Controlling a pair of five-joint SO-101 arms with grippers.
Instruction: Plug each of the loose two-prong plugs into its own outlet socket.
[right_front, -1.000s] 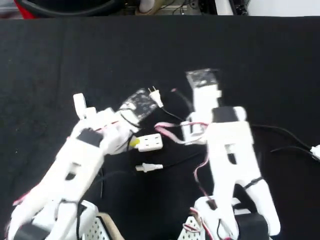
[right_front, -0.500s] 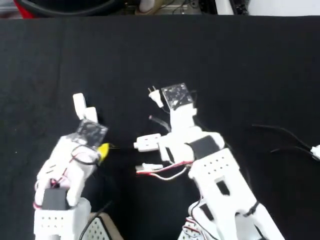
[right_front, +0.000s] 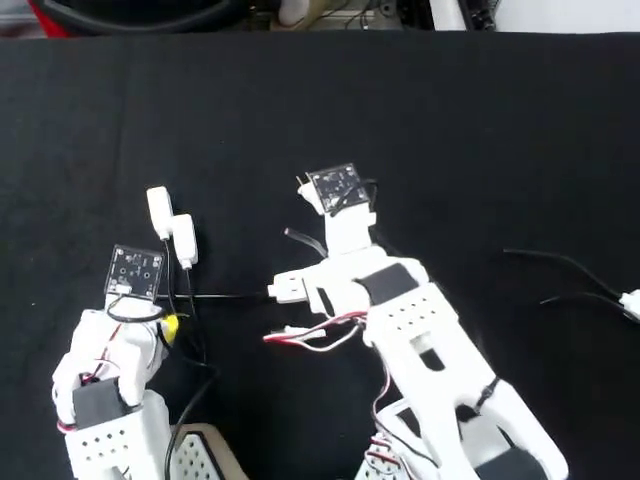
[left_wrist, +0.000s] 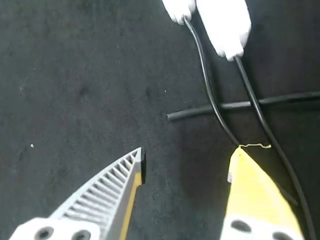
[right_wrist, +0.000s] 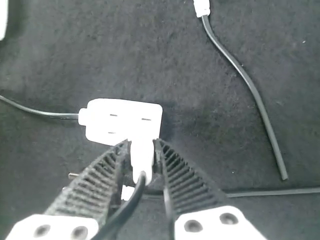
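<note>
**On the black bench (right_front: 480, 120), a plug is clamped at the outlet socket**

The right end effector (right_wrist: 141, 144) is clenched around a white two-prong plug (right_wrist: 142, 159), one ribbed finger on each side. The plug's front end touches the edge of the white outlet socket (right_wrist: 122, 119). Whether its prongs are seated cannot be told. The plug's black cord runs back between the fingers.

The left end effector (left_wrist: 189, 151) is released, with its grey and yellow fingers spread wide above the cloth and holding nothing. Just beyond it lie two more white outlet sockets, side by side, and their black cords (left_wrist: 212, 105) trail past the yellow finger. From above, another loose plug (right_front: 308, 190) lies beside the right arm's wrist, prongs pointing away from the arms.
</note>
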